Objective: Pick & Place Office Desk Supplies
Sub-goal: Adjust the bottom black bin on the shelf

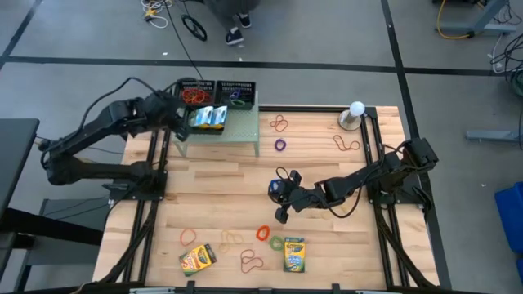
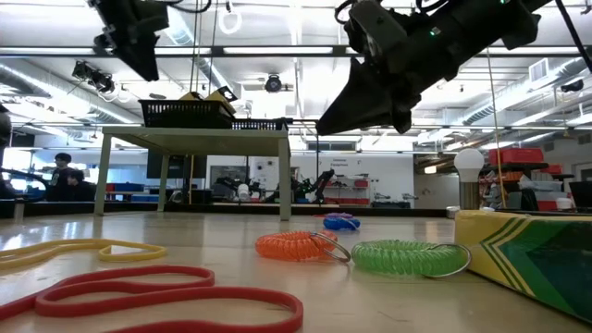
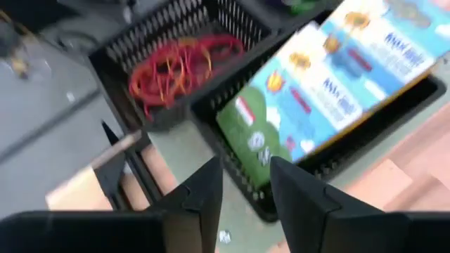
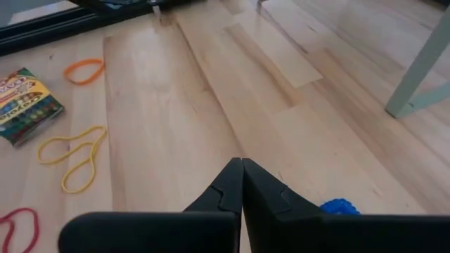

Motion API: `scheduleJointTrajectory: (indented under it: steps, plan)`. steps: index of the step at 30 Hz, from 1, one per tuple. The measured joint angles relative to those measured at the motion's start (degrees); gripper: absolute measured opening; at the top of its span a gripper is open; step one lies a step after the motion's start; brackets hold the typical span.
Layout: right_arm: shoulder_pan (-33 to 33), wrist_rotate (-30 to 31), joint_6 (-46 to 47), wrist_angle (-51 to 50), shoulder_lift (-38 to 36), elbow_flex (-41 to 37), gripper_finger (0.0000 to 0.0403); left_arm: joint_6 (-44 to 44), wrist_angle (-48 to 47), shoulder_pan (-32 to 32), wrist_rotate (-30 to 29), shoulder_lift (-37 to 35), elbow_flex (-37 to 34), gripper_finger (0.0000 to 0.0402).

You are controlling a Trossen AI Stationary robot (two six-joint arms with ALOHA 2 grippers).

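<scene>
On the pale green shelf (image 1: pixel 245 135) at the far left stand black mesh trays: one (image 1: pixel 194 93) (image 3: pixel 179 63) holds red rubber bands, and another (image 3: pixel 394 105) holds crayon boxes (image 1: pixel 209 118) (image 3: pixel 330 84). My left gripper (image 3: pixel 246 190) hovers open above the crayon tray's corner, with nothing between its fingers. My right gripper (image 4: pixel 241 172) is shut and empty, in the air over the table's middle (image 1: pixel 283 214). A blue coil (image 4: pixel 339 206) (image 1: pixel 275 189) lies beside it. Loose bands, coils and two crayon boxes (image 1: pixel 197 259) (image 1: pixel 293 255) lie on the table.
Near the front edge lie an orange coil (image 2: pixel 296 246), a green coil (image 2: pixel 402 256), a yellow band (image 4: pixel 74 158) and red bands (image 2: pixel 166 296). Red and purple bands (image 1: pixel 280 135) lie by the shelf. A white ball on a stand (image 1: pixel 355 114) is at the far right.
</scene>
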Motion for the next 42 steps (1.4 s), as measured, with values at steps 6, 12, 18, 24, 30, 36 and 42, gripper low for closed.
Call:
scheduleJointTrajectory:
  steps: [6,12,18,24,30,36,42]
  plan:
    - [-0.8,-1.3,0.1,0.0,0.0,0.0,0.0009,-0.8,-2.3,9.3,11.3,1.5,0.0,0.0143]
    - [-0.9,-1.3,0.3,0.0,0.0,0.0,0.0009,1.9,-2.2,16.8,14.0,3.1,0.0,0.0185]
    - [-0.9,-1.5,0.1,-0.1,0.0,0.0,0.0009,3.8,-0.6,20.7,20.3,4.2,0.0,0.018]
    - [-0.9,-1.7,0.0,-0.1,0.0,0.0,0.0009,4.2,-0.5,21.6,20.6,6.2,0.0,0.0159]
    - [-0.9,-1.7,0.0,-0.1,0.0,0.0,0.0009,5.1,0.0,21.6,22.2,8.7,0.0,0.0159]
    - [-0.9,-1.7,0.0,-0.1,0.0,0.0,0.0009,5.2,1.5,21.6,25.8,9.9,0.0,0.0133]
    - [-0.9,-1.6,0.1,0.2,0.0,0.0,0.0009,5.6,1.8,21.4,29.5,9.9,0.0,0.0088]
